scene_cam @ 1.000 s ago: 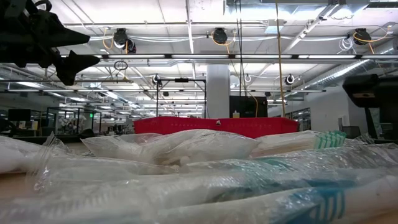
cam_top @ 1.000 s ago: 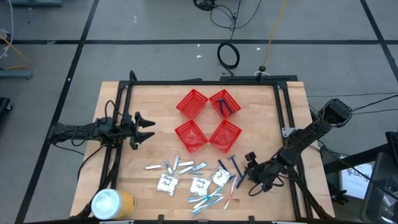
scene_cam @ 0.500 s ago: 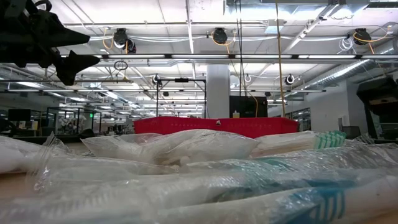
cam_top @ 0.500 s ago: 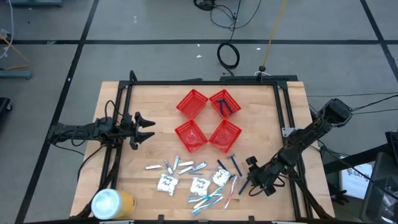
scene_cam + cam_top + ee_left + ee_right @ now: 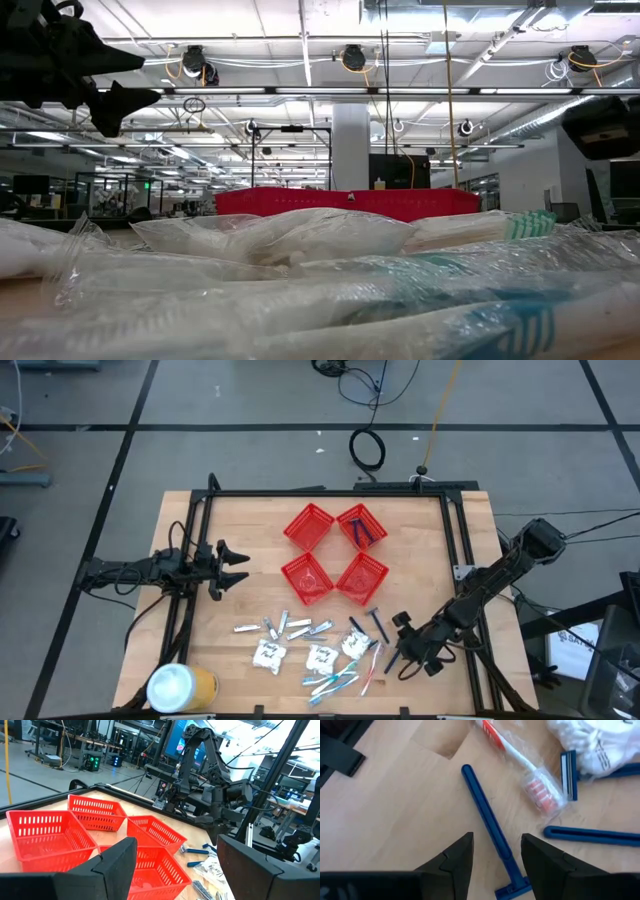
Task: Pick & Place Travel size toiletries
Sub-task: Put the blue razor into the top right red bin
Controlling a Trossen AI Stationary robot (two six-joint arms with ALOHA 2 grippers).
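Observation:
The travel size toiletries lie loose near the table's front edge: white sachets [image 5: 268,653], nail clippers [image 5: 285,626], wrapped toothbrushes [image 5: 335,680] and dark blue razors [image 5: 378,622]. My right gripper [image 5: 400,647] hangs open at the right end of this pile, slanting down. In the right wrist view one blue razor [image 5: 487,822] lies flat on the wood, its head end between my right gripper's [image 5: 497,857] fingertips, which stand above it on either side. My left gripper [image 5: 238,563] waits open and level at the table's left side, clear of everything.
Several red mesh baskets [image 5: 308,525] stand in a cluster at the table's far middle; one [image 5: 361,525] holds blue razors. A yellow can with a white lid [image 5: 180,688] stands at the near left corner. A red-bristled toothbrush [image 5: 520,760] and a second razor [image 5: 590,835] lie close by.
My right gripper has risen a little above the razors at the pile's right end and stays open. The toiletries lie where they were.

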